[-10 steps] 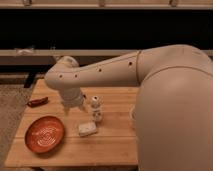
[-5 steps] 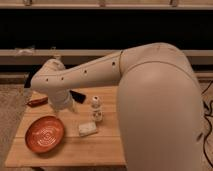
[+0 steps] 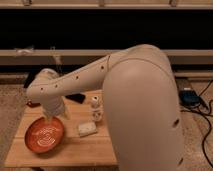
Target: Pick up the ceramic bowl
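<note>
The ceramic bowl (image 3: 44, 136) is a wide, shallow orange-red dish with pale rings in its centre. It sits on the front left part of the wooden table (image 3: 75, 150). My gripper (image 3: 49, 119) hangs from the white arm's wrist just over the bowl's far rim. The arm reaches in from the right and hides the table's right side.
A small white bottle-shaped item (image 3: 96, 110) stands mid-table, with a flat white object (image 3: 87, 129) in front of it. A red item (image 3: 33, 104) and a dark object (image 3: 75, 98) lie at the table's back. Cables and a box (image 3: 190, 96) lie on the floor at right.
The arm has swung left and lowered, bringing the gripper from mid-table to just over the bowl's far rim. The bowl has not moved.
</note>
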Available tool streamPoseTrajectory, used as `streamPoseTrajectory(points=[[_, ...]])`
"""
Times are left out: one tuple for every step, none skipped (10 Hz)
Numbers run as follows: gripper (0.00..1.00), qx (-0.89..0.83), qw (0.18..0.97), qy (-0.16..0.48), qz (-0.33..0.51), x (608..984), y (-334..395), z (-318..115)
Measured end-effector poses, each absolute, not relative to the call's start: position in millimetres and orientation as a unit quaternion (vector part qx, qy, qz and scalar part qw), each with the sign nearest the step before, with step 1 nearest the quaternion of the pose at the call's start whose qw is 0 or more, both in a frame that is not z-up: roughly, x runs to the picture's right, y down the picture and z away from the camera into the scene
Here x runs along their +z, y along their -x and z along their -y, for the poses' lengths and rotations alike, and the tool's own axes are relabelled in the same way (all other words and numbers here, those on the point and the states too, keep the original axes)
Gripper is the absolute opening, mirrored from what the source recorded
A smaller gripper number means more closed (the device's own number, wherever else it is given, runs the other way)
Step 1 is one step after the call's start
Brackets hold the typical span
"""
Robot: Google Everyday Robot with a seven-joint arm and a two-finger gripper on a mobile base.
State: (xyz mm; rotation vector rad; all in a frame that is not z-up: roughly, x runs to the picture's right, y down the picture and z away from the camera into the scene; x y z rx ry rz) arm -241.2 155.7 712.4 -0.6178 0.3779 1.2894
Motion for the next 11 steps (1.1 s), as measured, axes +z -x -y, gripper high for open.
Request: streamPoseTrajectory(points=[[0.65,0.581,0.744,0.282,-0.173,715.5,246.1,-163.2],[0.65,0.573,0.750,0.281,-0.175,721.4,248.9,-172.1],[0.65,0.567,0.754,0.282,-0.178,725.8,252.0,-179.7],[0.65,0.563,0.754,0.283,-0.183,731.4,253.0,-186.8],[0.65,0.561,0.754,0.284,-0.190,741.5,250.8,-195.5],[0.65,0.560,0.753,0.286,-0.196,748.8,250.0,-201.9],[0.65,0.557,0.751,0.290,-0.202,755.1,250.5,-208.4],[0.65,0.558,0.746,0.296,-0.209,761.8,248.5,-213.5],[0.65,0.561,0.740,0.300,-0.216,770.6,244.4,-217.5],[0.65,0.565,0.734,0.304,-0.223,778.0,240.9,-220.8],[0.65,0.566,0.731,0.307,-0.227,780.3,241.1,-223.2]])
